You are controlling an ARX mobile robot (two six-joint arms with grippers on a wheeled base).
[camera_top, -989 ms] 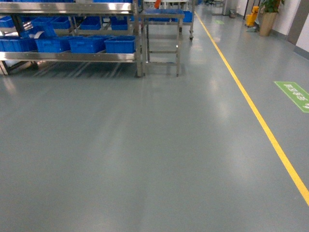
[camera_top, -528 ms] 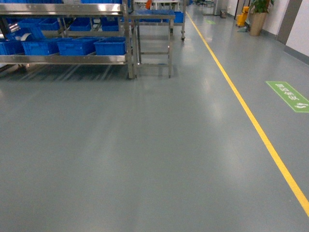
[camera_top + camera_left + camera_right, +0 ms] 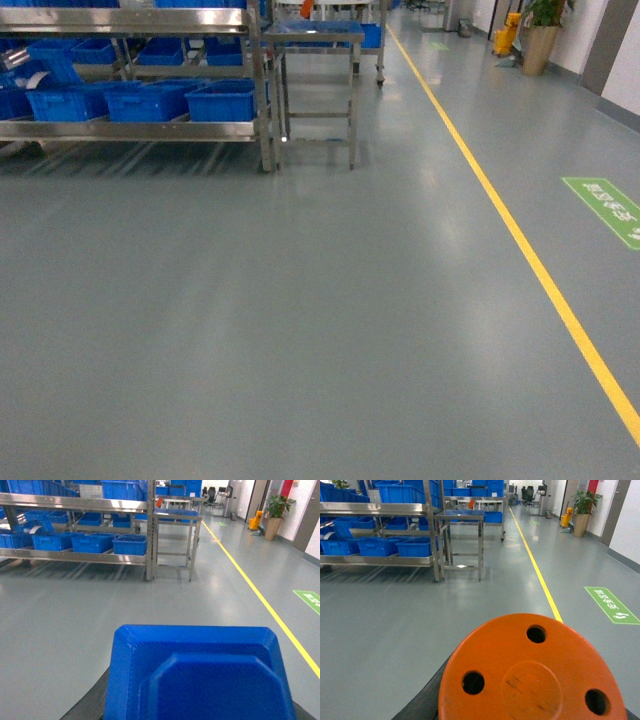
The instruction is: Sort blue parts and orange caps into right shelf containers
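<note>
While the grey floor (image 3: 300,330) lies open ahead, a yellow line (image 3: 520,240) bounds it at right. Blue crates (image 3: 220,100) sit on the steel shelf (image 3: 130,128) far left, beside a small steel bench (image 3: 315,35). Blue part (image 3: 200,675) fills left wrist view, orange cap (image 3: 530,675) the right; neither claw's opening can be told.

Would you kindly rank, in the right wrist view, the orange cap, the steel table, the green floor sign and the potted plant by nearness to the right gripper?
1. Round orange plastic cap with three holes: at the bottom, closest.
2. Green rectangular floor sign: right.
3. Small stainless-steel table: ahead-left.
4. Potted green plant: far right.
</note>
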